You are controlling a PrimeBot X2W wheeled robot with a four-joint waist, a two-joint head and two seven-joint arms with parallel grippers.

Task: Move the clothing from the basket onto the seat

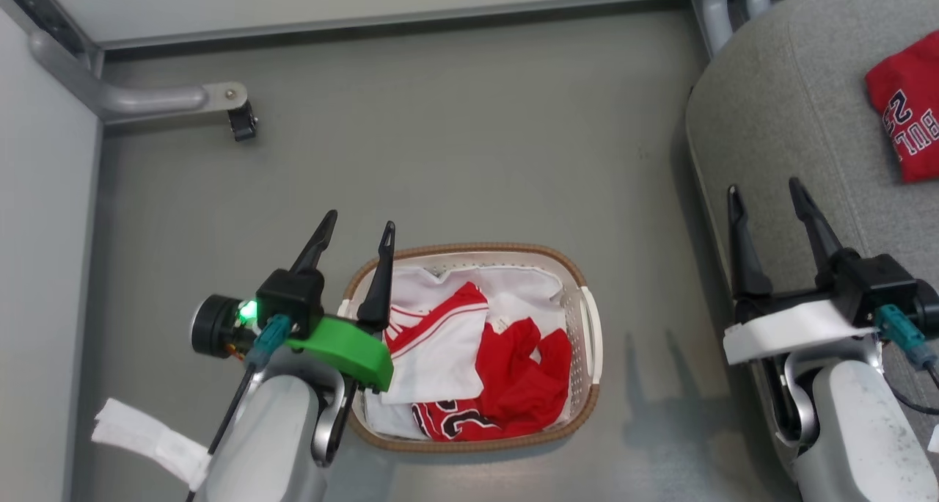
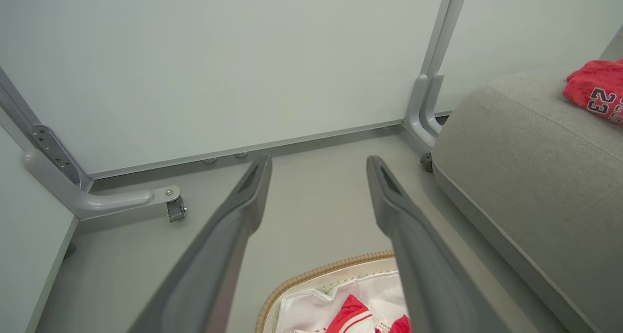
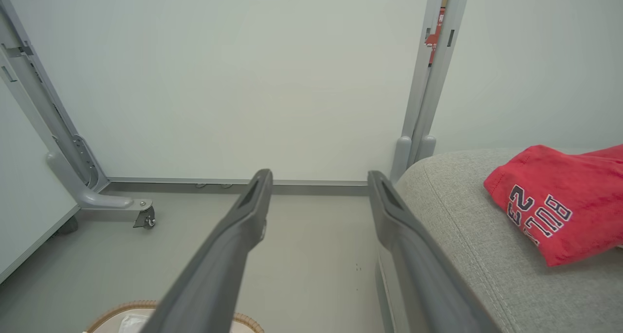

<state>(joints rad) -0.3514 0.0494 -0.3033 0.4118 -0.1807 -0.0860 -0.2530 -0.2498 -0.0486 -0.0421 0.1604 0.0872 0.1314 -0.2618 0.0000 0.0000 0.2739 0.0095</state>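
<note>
L end effector & R end effector both spread, empty; red jersey on seat reads "BUL", "23".

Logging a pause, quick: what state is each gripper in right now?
Left gripper: open, holding nothing, by the basket.
Right gripper: open, holding nothing, by the seat.

Bare floor lay open beyond the basket and between it and the seat on the right. A castered frame leg jutted in at far left; wall panels closed the far side.
</note>
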